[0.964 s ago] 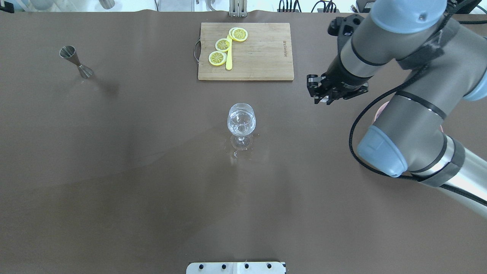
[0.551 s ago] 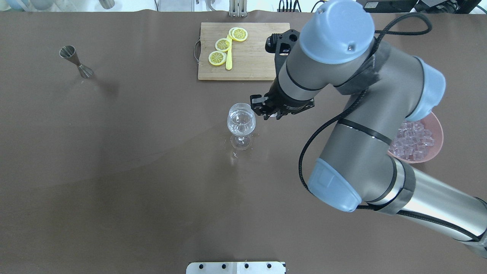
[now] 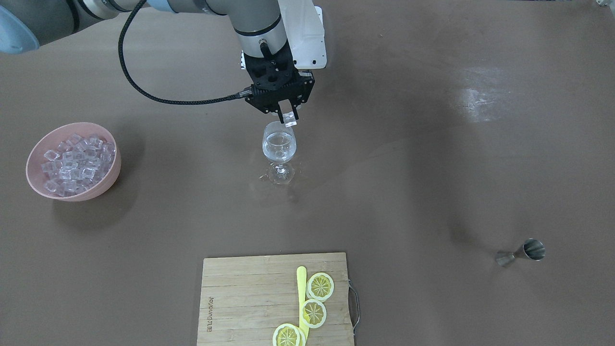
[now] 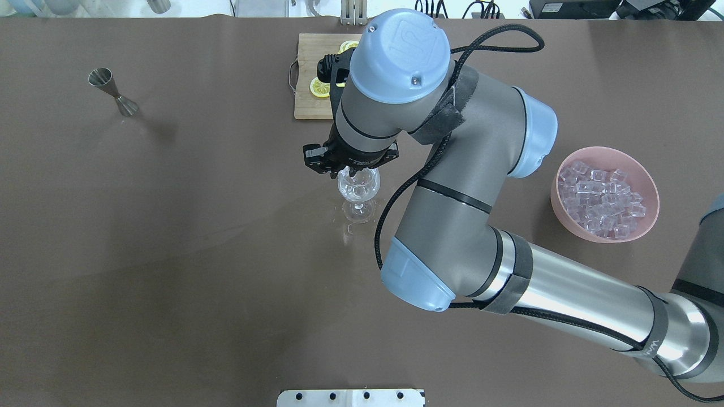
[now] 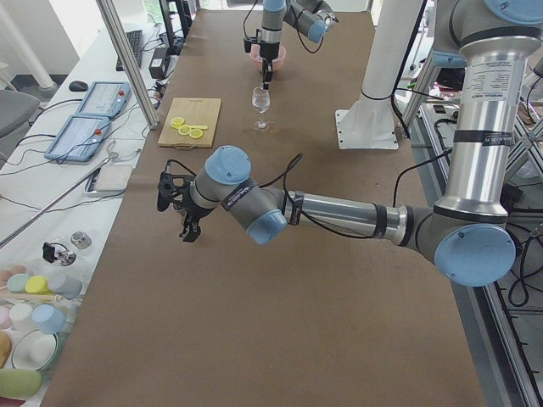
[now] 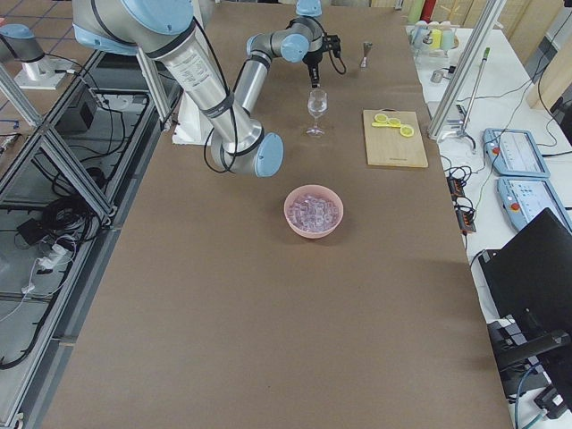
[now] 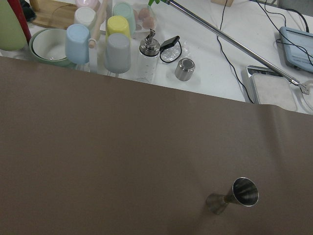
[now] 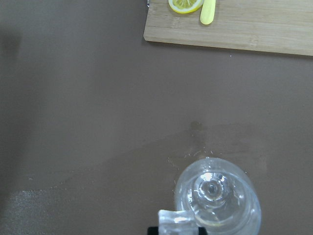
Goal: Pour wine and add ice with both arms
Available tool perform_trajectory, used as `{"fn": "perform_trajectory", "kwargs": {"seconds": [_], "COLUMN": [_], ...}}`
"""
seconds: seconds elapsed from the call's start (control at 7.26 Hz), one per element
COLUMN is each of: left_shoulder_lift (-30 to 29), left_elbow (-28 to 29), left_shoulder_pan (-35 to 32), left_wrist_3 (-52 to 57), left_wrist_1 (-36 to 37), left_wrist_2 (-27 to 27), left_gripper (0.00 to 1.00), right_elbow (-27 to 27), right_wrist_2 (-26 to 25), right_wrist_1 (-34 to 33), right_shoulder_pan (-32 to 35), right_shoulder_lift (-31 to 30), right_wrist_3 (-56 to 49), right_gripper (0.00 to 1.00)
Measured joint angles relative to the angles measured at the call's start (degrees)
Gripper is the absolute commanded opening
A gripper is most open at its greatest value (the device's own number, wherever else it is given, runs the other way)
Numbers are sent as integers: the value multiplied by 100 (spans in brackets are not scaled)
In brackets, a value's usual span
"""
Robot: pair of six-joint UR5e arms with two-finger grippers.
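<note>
So your right gripper (image 3: pixel 287 117) hangs right over the glass (image 3: pixel 278 146), jaws pinched on one ice cube (image 3: pixel 290 119) just above the rim. The wine (image 4: pixel 357 189) sits inside it, clear like water. The ice (image 3: pixel 74 161) is heaped in the pink bowl (image 3: pixel 103 190), well apart from the glass. Your left gripper (image 5: pixel 188 227) only shows from the side camera, so I can't tell how its jaws stand; its wrist view looks down on the jigger (image 7: pixel 239 193).

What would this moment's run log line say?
right gripper: shut on small transparent ice cube | over clear stemmed wine glass, liquid inside | left gripper: state unclear | cube not yet dropped
</note>
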Motion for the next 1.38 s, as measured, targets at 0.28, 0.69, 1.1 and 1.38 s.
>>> {"fn": "perform_trajectory", "kwargs": {"seconds": [0.28, 0.69, 1.1, 1.38], "left_shoulder_lift": [12, -2, -176, -331], "left_elbow": [2, -9, -58, -216], "left_shoulder_pan": [-27, -36, -24, -64], "left_wrist_3": [-1, -52, -782, -1335], "left_wrist_1": [14, 29, 35, -20], "left_wrist_2": [0, -22, -72, -448], "left_gripper": [99, 99, 99, 99], "right_elbow": [-25, 8, 173, 693], "right_wrist_2": [-2, -2, 25, 150], "right_wrist_1": [49, 41, 4, -168], "right_shoulder_pan": [2, 41, 158, 530], "right_shoulder_lift": [-96, -151, -223, -651], "right_wrist_3": [-28, -20, -11, -167], "right_gripper": [0, 100, 100, 100]}}
